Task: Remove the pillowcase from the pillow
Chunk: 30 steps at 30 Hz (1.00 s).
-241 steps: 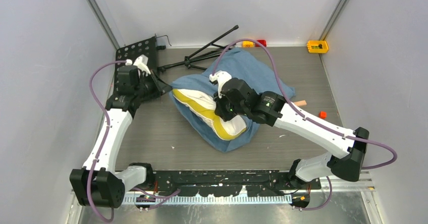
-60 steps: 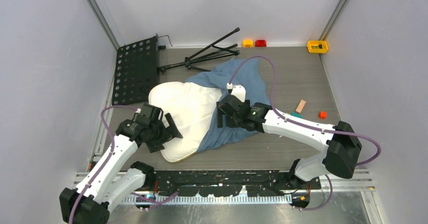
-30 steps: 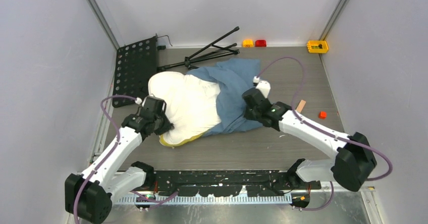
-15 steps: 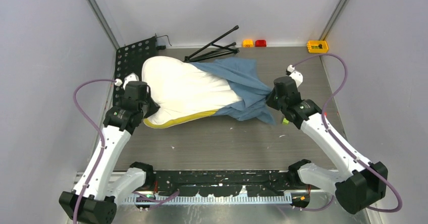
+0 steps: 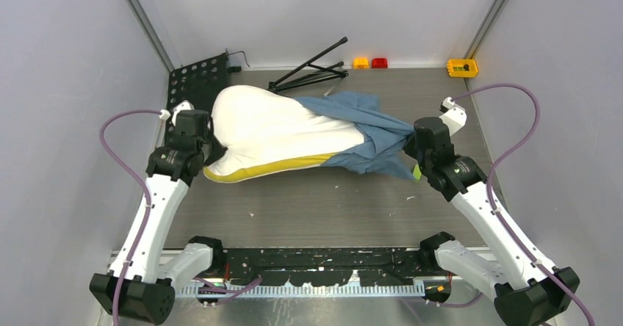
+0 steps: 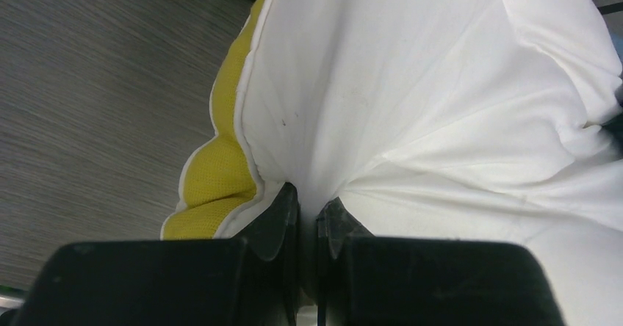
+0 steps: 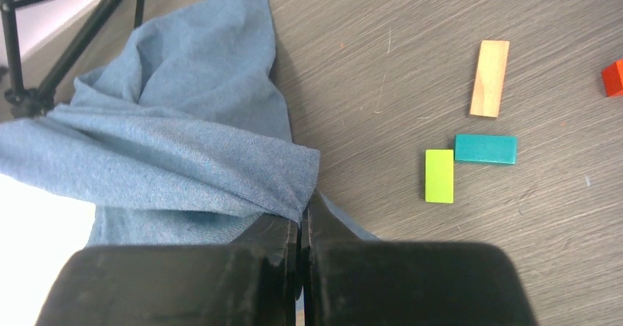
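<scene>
**L claw** (image 6: 307,208): closed, pinching a fold of the pillow (image 6: 411,84) on its white face. The yellow edge band bulges just left of the claw tips. From here the pillow runs lengthwise toward the R claw (image 7: 303,219), yellow band along its near side.

**R claw:** closed on a bunched corner of the case (image 7: 184,157). The cloth fans out ahead and to the left of the tips, pulled into taut folds toward the pillow. The case covers only the pillow end nearest the R claw; the rest of the pillow is bare.

**Right of R claw,** on the surface (image 5: 330,201), clear of the cloth:
- lime block (image 7: 439,175), w/ teal block (image 7: 485,149) just beside it
- farther out, wood block (image 7: 489,78)
- orange block (image 7: 613,78), cut by the frame edge

**Ahead-left of R claw,** beyond the case: black tripod (image 7: 66,40), lying flat, w/ the cloth's far edge next to its legs.

**Beyond L claw:** black perforated plate (image 5: 192,84), close to the pillow's end; contact can't be told.

**Far edge of surface:** small yellow part (image 5: 462,67).
</scene>
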Tool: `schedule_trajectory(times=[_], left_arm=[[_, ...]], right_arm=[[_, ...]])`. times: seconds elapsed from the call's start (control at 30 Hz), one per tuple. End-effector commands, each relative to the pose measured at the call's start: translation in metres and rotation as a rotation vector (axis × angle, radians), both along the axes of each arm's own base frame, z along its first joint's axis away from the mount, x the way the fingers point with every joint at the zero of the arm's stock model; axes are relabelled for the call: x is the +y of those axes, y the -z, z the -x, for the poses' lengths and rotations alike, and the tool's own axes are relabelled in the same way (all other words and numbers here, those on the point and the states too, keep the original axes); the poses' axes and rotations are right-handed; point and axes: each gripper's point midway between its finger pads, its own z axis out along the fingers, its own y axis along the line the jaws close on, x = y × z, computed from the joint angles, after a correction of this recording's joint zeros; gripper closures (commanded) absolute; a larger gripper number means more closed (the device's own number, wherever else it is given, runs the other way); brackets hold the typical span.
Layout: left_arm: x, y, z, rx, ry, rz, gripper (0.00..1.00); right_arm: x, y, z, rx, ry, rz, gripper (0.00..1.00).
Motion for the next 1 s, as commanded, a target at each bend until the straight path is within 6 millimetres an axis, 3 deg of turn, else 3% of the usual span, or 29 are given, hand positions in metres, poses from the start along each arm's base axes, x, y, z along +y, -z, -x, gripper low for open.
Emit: schedule_trajectory(times=[0.0, 0.17, 0.2, 0.27, 0.3, 0.33, 0.37, 0.43, 0.5, 0.6, 0.7, 0.83, 0.97], left_arm=[[0.060, -0.025, -0.007, -0.073, -0.208, -0.174, 1.00], [0.007, -0.002, -0.032, -0.083, 0.018, 0.011, 1.00], [0.002, 0.005, -0.033, -0.060, 0.040, 0.025, 1.00], [0.001, 0.013, -0.033, -0.010, 0.058, 0.014, 1.00], [0.004, 0.015, -0.032, 0.012, 0.055, -0.003, 0.98], [0.009, 0.015, -0.031, 0.022, 0.043, -0.026, 0.90], [0.013, 0.013, -0.030, 0.023, 0.029, -0.048, 0.76], [0.022, 0.007, -0.028, 0.008, -0.007, -0.078, 0.36], [0.025, 0.000, -0.025, -0.010, -0.025, -0.087, 0.03], [0.016, -0.008, -0.025, -0.027, 0.028, -0.085, 0.00], [-0.012, -0.012, -0.031, -0.022, 0.152, -0.089, 0.00], [-0.043, -0.004, -0.044, 0.032, 0.282, -0.166, 0.00], [-0.057, 0.001, -0.067, 0.030, 0.328, -0.184, 0.00]], right_arm=[[-0.051, -0.023, -0.002, -0.041, 0.148, 0.168, 0.99], [0.020, -0.001, -0.016, 0.046, -0.243, 0.055, 0.83], [0.034, 0.002, -0.017, 0.065, -0.314, 0.027, 0.74], [0.056, 0.006, -0.013, 0.102, -0.431, -0.018, 0.35], [0.062, 0.007, -0.011, 0.112, -0.466, -0.032, 0.26], [0.065, 0.006, -0.010, 0.113, -0.484, -0.038, 0.22], [0.065, 0.005, -0.010, 0.108, -0.490, -0.035, 0.20], [0.072, 0.000, -0.007, 0.095, -0.538, -0.046, 0.18], [0.078, -0.005, -0.008, 0.092, -0.573, -0.054, 0.17], [0.094, -0.011, -0.012, 0.101, -0.641, -0.100, 0.14], [0.118, -0.016, -0.020, 0.110, -0.720, -0.118, 0.13], [0.156, -0.014, -0.033, 0.150, -0.799, 0.045, 0.12], [0.187, -0.006, -0.061, 0.176, -0.818, 0.187, 0.12]])
